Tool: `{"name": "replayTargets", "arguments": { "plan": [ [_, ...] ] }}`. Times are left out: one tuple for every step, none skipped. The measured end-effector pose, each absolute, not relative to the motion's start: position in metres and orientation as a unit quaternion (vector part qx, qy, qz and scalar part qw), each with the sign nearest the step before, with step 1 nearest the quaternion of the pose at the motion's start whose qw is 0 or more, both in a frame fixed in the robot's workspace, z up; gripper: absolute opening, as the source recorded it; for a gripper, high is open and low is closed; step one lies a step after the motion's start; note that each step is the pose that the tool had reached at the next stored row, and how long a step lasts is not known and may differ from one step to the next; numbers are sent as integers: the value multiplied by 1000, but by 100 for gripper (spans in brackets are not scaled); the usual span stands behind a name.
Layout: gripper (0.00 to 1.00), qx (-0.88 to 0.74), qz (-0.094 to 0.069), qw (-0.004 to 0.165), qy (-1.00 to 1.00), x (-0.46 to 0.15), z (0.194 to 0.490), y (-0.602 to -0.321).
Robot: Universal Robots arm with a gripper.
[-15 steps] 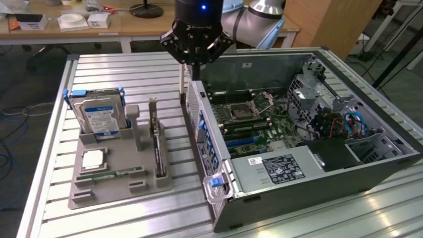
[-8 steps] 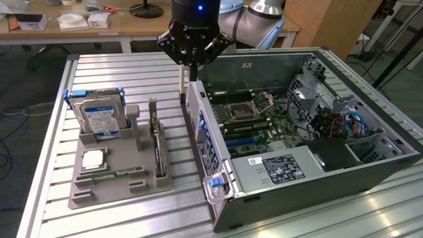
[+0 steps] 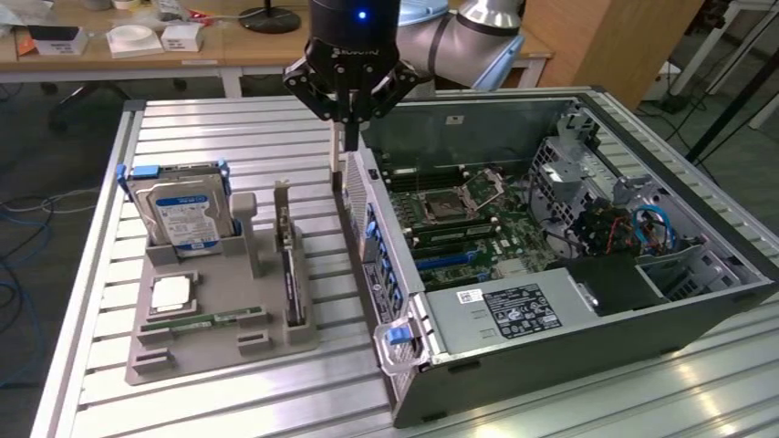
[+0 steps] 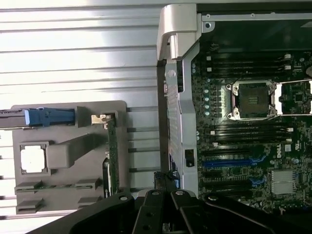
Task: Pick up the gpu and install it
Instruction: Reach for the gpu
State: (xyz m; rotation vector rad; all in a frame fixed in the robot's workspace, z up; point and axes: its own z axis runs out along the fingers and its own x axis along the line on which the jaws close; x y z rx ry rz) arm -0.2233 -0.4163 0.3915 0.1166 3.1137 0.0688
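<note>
gpu [image 3: 291,274]: slim dark card; upright on edge; in gray holder [image 3: 207,345]

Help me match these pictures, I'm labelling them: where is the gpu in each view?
Exterior view: gpu stands on edge in the grey holder, on its side nearest the case.
Wrist view: gpu on edge along the holder's side nearest the case.
Shared landmark: the silver chip lying in the holder.
</note>
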Motion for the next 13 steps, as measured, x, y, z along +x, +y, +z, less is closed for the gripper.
{"name": "replayTargets", "arguments": {
  "plan": [
    [11, 37, 22, 13, 999, -224, 391, -417],
    [11, 37, 22, 12, 999, -225, 391, -417],
    [11, 37, 22, 12, 999, -225, 391, -417],
    [11, 37, 22, 12, 999, -226, 391, -417],
    [11, 37, 22, 13, 999, -227, 391, -417],
    [11, 37, 22, 12, 999, -228, 391, -418],
    [11, 37, 22, 12, 999, -229, 391, -418],
    [11, 37, 22, 12, 999, -230, 391, -418],
    [11, 37, 22, 12, 999, -230, 391, -418],
    [11, 37, 22, 13, 999, -231, 391, -419],
    [11, 37, 22, 13, 999, -232, 391, -419],
    [11, 37, 22, 12, 999, -233, 391, -419],
    [11, 37, 22, 12, 999, -234, 391, -419]
  ]
}}
